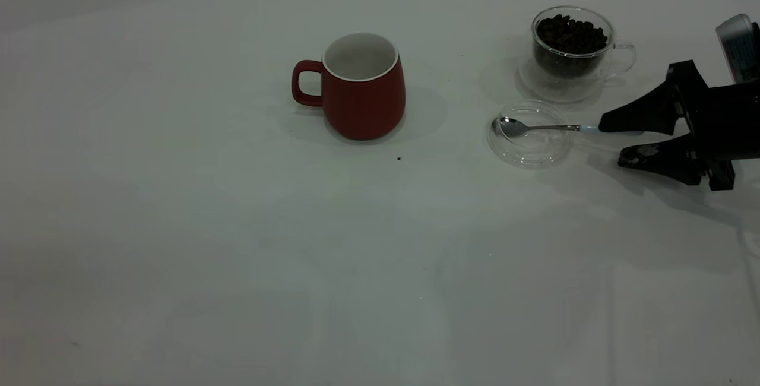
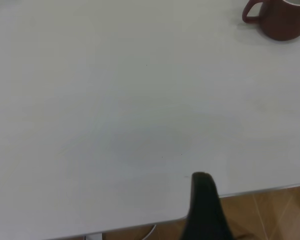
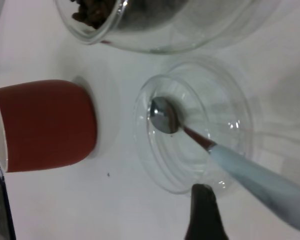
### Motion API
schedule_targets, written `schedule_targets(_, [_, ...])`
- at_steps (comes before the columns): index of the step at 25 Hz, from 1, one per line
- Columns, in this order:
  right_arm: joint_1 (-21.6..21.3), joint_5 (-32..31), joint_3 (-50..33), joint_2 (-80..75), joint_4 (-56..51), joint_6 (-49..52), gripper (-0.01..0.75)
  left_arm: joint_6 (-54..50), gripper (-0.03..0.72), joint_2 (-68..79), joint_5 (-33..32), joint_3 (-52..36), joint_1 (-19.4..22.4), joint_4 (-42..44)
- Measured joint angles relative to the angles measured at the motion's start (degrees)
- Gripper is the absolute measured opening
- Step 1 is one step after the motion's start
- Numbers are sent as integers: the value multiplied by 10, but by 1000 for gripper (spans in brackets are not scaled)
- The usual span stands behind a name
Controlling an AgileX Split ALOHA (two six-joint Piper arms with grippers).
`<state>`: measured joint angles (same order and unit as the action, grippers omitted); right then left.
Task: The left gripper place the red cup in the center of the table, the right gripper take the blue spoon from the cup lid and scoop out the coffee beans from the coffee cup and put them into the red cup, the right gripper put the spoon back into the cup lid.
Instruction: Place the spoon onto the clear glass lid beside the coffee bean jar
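The red cup (image 1: pixel 359 86) stands upright and empty near the table's middle, and also shows in the left wrist view (image 2: pixel 280 19) and the right wrist view (image 3: pixel 45 125). The glass coffee cup (image 1: pixel 570 47) holds coffee beans at the far right. In front of it lies the clear cup lid (image 1: pixel 530 133) with the blue spoon (image 1: pixel 537 127) in it, bowl on the lid, blue handle (image 3: pixel 260 185) pointing at my right gripper (image 1: pixel 614 139). That gripper is open and straddles the handle's end. Of my left gripper only one finger (image 2: pixel 204 205) shows, off by the table's edge, holding nothing.
One stray bean (image 1: pixel 399 158) lies on the white table (image 1: pixel 237 255) in front of the red cup. The table edge (image 2: pixel 250 192) and wooden floor show beside the left gripper's finger. A wide bare stretch spans the left and front of the table.
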<state>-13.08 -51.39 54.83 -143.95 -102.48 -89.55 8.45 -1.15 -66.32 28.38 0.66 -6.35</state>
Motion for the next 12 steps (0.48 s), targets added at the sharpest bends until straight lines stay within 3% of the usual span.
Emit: schedule_targets(12, [0,-7,19,-2,0,-6,565,0,587,0,0,0,0,0])
